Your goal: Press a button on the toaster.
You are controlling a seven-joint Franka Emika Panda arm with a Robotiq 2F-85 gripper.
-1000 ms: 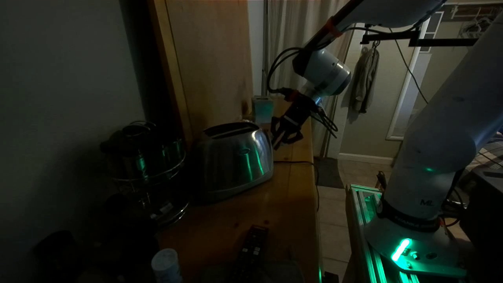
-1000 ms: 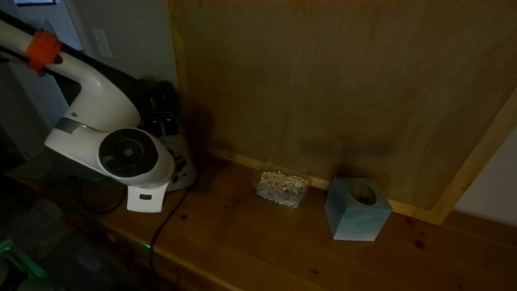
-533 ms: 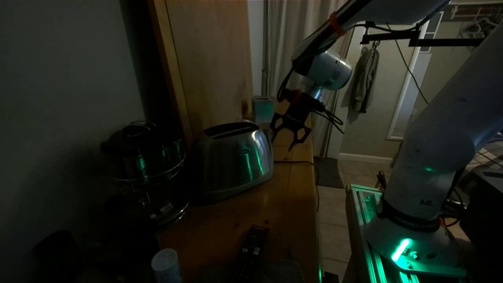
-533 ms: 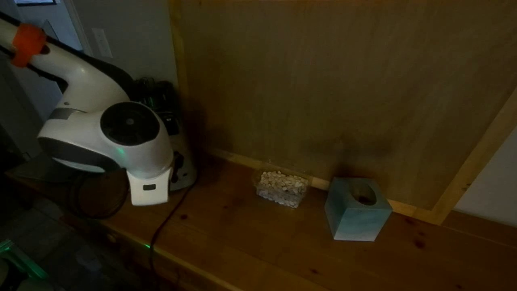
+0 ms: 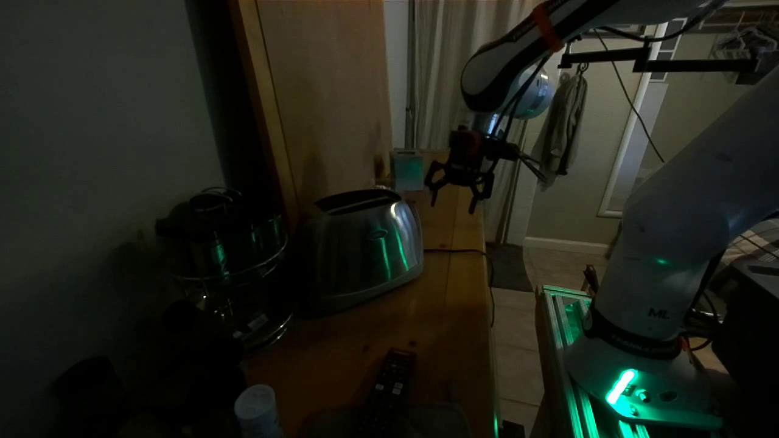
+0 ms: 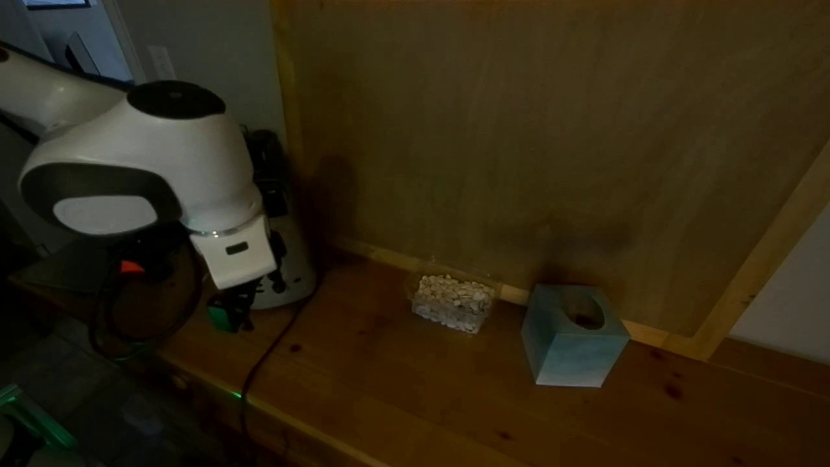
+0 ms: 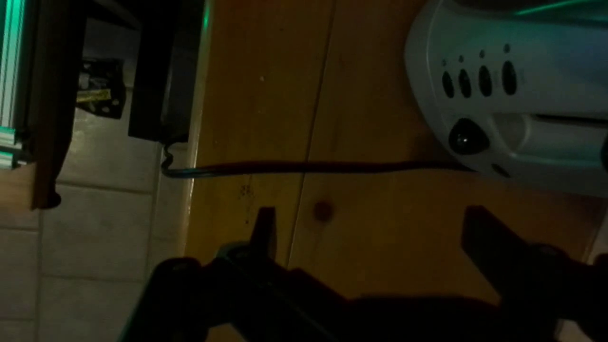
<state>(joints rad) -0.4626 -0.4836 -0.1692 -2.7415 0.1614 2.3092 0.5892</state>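
Wrist view: the metal toaster (image 7: 541, 102) is sitting on the wooden desk (image 7: 256, 118), its end displaying a row of four dark oval buttons (image 7: 485, 80) and a dark knob (image 7: 469, 137). The hand (image 7: 370, 211) is hovering near that end, clear of the toaster, and its two fingers (image 7: 264, 230) are standing wide apart. A dark power cord (image 7: 332, 166) is running from the toaster's base across the desk and over its edge.

In an exterior view, the toaster is standing with its slots (image 5: 358, 202) facing up, and the hand is hanging near the toaster's cord end, fingers pointing down. A remote control (image 5: 391, 382) is lying in front of the toaster, with a white-topped container (image 5: 258, 409) standing near it. A dark tiered rack (image 5: 243, 272) is standing beside the toaster, on the side away from the hand.

In an exterior view, the robot arm (image 6: 149, 149) is hiding part of the toaster. A clear container of pale flakes (image 6: 452, 303) is sitting between the toaster and a blue-green tissue box (image 6: 574, 337).
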